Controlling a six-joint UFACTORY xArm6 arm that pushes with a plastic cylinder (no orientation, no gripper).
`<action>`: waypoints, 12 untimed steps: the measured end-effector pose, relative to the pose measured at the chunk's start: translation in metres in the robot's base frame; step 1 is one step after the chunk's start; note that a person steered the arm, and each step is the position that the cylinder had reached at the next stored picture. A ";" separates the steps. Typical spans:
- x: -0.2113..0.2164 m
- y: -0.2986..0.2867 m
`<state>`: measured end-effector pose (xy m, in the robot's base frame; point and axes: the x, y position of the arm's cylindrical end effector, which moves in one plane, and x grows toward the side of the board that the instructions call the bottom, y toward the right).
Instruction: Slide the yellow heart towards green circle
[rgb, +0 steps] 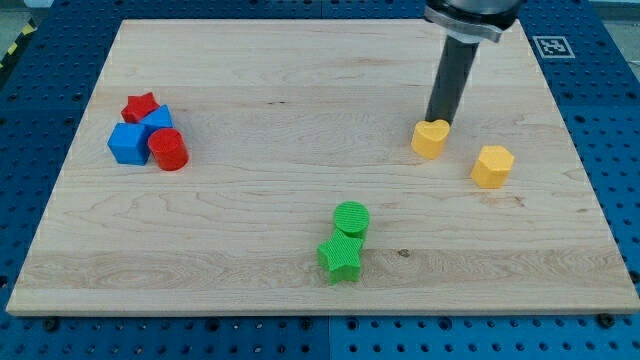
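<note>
The yellow heart (430, 138) lies on the wooden board (300, 70) at the view's right of centre. My tip (438, 122) stands at the heart's upper edge, touching or almost touching it. The green circle (351, 218) lies below and to the left of the heart, near the view's bottom centre. A green star (340, 258) sits against the circle's lower side.
A yellow hexagon (492, 166) lies to the right of the heart. At the view's left, a red star (141, 106), a blue block (158, 120), a blue cube (128, 144) and a red cylinder (168, 150) form a cluster.
</note>
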<state>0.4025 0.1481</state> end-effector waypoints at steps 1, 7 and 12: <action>0.032 0.002; 0.045 -0.034; 0.123 -0.034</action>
<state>0.5253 0.1145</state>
